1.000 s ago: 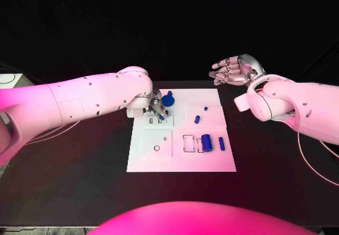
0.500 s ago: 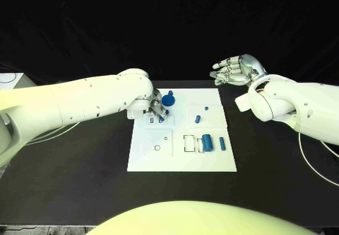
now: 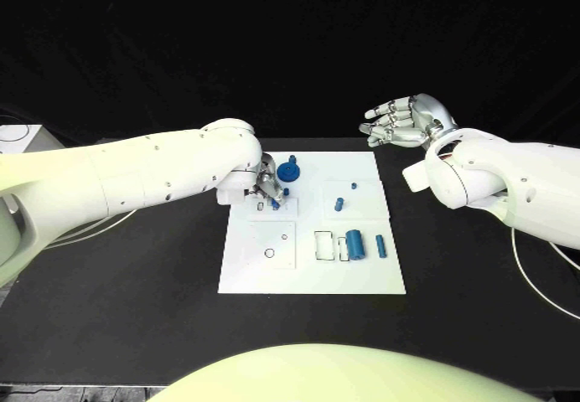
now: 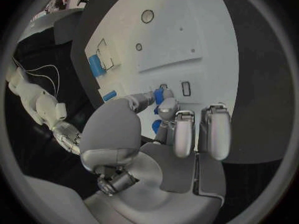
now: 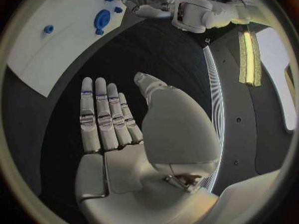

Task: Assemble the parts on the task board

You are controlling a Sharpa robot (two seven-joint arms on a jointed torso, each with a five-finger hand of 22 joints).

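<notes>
Left hand (image 3: 265, 186) pinches small blue part (image 4: 160, 95) over upper-left of task board (image 3: 311, 280), beside rectangular slot (image 4: 186, 88); insertion step seems underway; next calls for aligning part, pressing down; right hand (image 3: 404, 120) empty, fingers extended, hovers off board above surface (image 3: 121, 310)

Lab: black table (image 3: 145, 318), dark backdrop

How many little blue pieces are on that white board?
8: knob, piece at left robot hand, four small, cylinder, thin peg. More may be hidden.
</notes>
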